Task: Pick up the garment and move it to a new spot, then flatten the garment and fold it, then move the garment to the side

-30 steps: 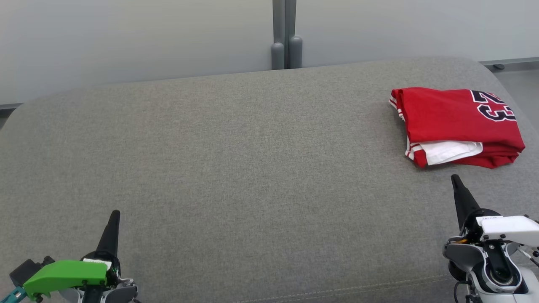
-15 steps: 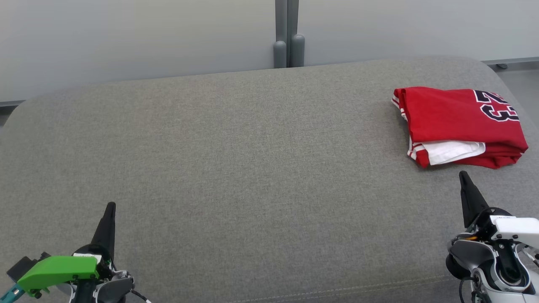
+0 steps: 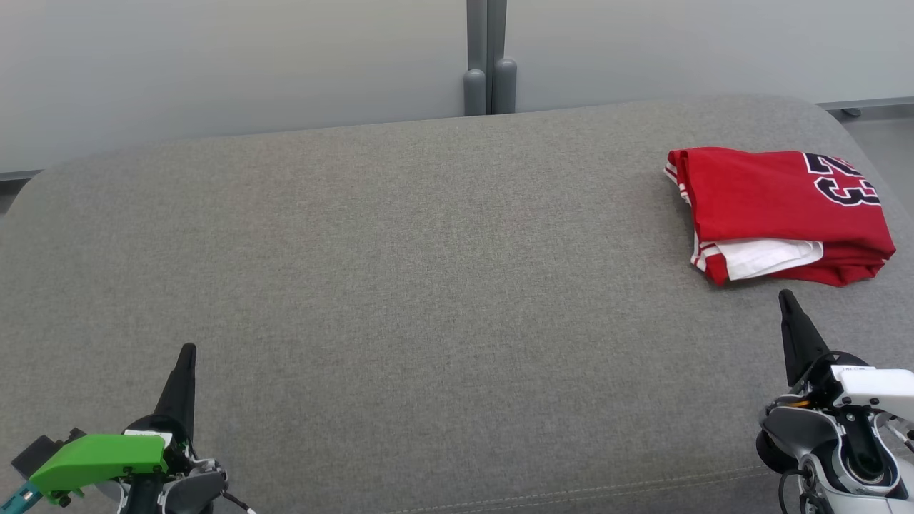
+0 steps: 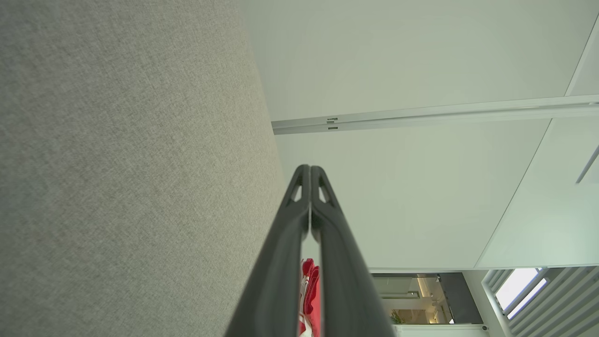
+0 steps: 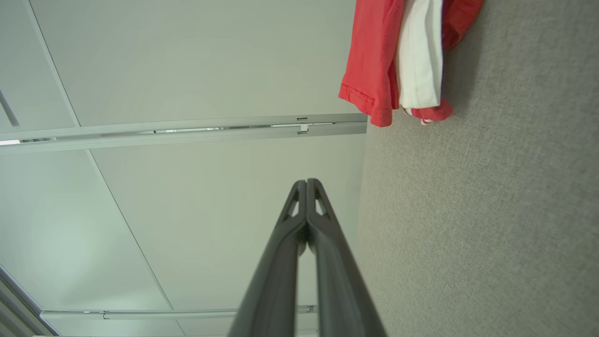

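1. Soft, even, bright light covers the grey cushion (image 3: 400, 285) around the red garment (image 3: 778, 207).
2. A thin, faint shadow lies on the cushion along the garment's near edge.
3. The head view is sharp; cushion weave beside the garment reads clearly.
4. In the right wrist view a soft shadow darkens the cushion just beside the garment.
5. In the left wrist view a window (image 4: 519, 290) right of the garment glares white.
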{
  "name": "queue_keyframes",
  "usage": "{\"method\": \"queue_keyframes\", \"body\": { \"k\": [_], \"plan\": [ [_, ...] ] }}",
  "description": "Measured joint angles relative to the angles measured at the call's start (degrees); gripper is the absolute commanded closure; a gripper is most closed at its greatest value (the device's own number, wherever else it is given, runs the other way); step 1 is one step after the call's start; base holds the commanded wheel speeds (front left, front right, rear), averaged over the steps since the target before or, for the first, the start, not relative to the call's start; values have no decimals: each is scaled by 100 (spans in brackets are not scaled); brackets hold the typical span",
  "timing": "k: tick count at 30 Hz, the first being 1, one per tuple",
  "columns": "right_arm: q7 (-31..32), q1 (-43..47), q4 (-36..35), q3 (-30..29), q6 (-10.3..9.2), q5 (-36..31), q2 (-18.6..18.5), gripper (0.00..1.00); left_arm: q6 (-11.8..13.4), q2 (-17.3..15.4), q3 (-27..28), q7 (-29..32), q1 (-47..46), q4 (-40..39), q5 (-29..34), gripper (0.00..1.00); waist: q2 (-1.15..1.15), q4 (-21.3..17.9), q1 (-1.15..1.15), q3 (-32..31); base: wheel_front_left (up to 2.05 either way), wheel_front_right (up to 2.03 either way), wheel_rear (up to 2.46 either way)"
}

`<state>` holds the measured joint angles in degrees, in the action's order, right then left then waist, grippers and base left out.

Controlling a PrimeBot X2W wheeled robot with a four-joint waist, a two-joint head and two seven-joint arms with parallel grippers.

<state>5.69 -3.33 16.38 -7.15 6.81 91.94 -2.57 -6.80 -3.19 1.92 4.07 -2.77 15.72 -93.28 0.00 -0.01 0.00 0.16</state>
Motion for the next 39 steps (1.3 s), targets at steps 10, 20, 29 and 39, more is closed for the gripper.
{"method": "queue_keyframes", "body": {
  "k": [10, 20, 29, 39],
  "plan": [
    [0, -1, -2, -2, 0, 0, 0, 100, -1, 0, 4, 0, -28, 14, 0, 100, 0, 0, 0, 0, 0, 0, 0],
    [0, -1, -4, -5, 0, 0, 1, 100, -1, 0, 8, 0, -30, 20, 0, 100, 0, 0, 0, 0, 0, 0, 0],
    [0, -1, -7, -8, 0, 0, 1, 100, -1, 0, 11, 0, -33, 24, 0, 100, 0, 0, 0, 0, 0, 0, 0],
    [0, -1, -11, -10, 0, 0, 1, 100, -1, 0, 13, 42, -34, 30, 0, 100, 0, 0, 0, -1, 0, 0, 0]
  ]
}}
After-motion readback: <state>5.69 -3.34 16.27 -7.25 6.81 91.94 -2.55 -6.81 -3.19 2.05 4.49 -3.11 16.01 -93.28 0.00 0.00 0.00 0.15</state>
